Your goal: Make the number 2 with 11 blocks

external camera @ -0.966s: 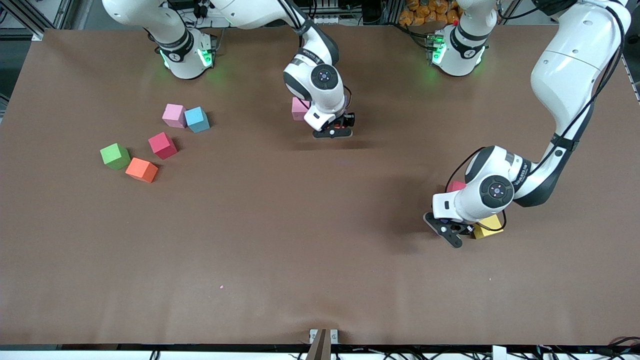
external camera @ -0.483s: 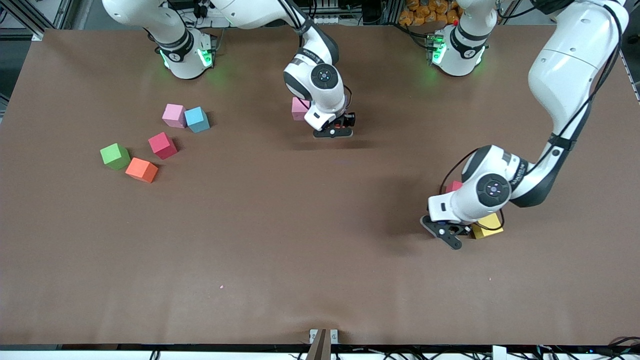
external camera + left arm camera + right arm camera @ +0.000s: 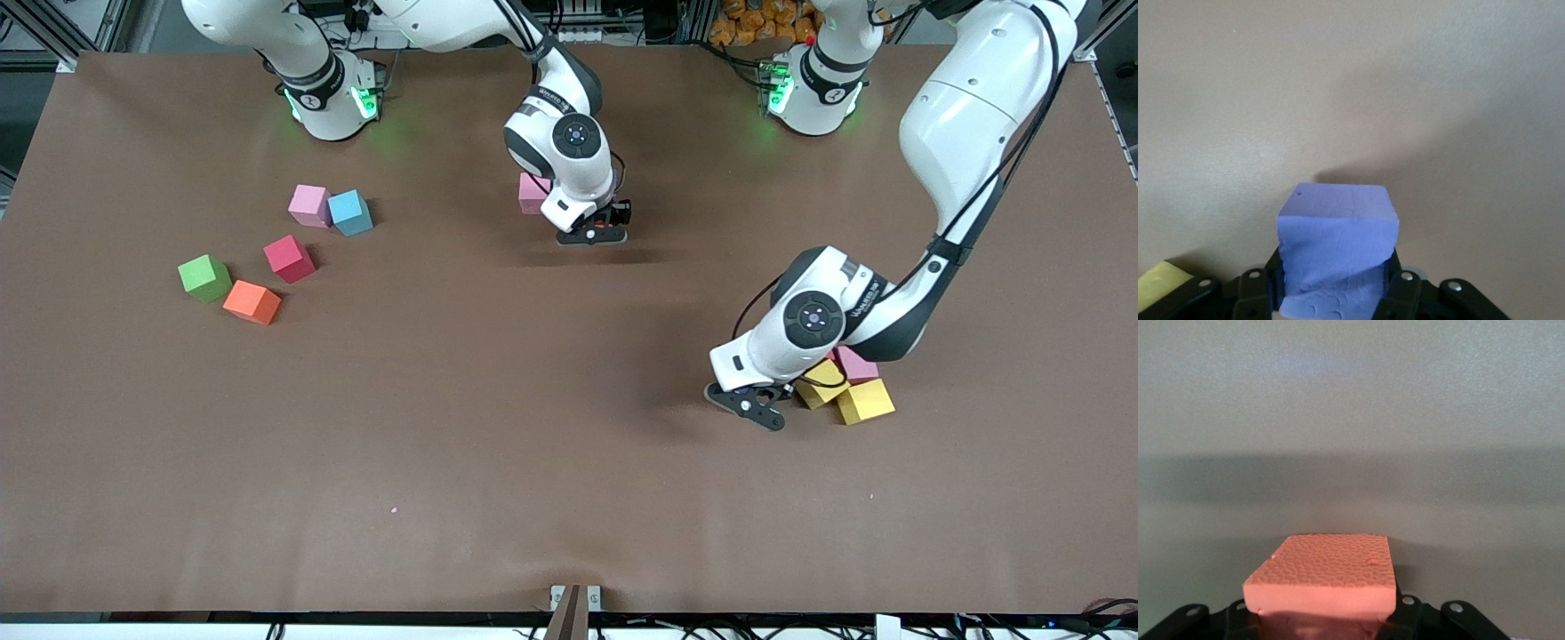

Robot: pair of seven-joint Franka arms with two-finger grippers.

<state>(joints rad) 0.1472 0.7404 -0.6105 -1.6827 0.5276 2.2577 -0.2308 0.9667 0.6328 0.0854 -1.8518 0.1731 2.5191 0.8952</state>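
Observation:
My left gripper point(image 3: 754, 403) is shut on a purple block point(image 3: 1337, 247) low over the table, beside two yellow blocks point(image 3: 818, 388) point(image 3: 865, 401) and a pink one point(image 3: 856, 364). My right gripper point(image 3: 593, 233) hangs over the table's middle, toward the robots' bases. It is shut on an orange block point(image 3: 1325, 577) next to a pink block point(image 3: 532, 192). Loose blocks lie toward the right arm's end: pink point(image 3: 309, 204), blue point(image 3: 350, 212), red point(image 3: 289, 259), green point(image 3: 204, 277) and orange point(image 3: 252, 301). No number 2 is in view.
The brown table point(image 3: 498, 427) is bare from below the yellow blocks down to the edge nearest the front camera. A small metal bracket point(image 3: 573, 603) sits at that edge. The left arm's elbow point(image 3: 969, 116) hangs high over its end of the table.
The left arm has swung toward the table's middle with the purple block, uncovering a yellow and a pink block it had hidden. The right arm has not moved.

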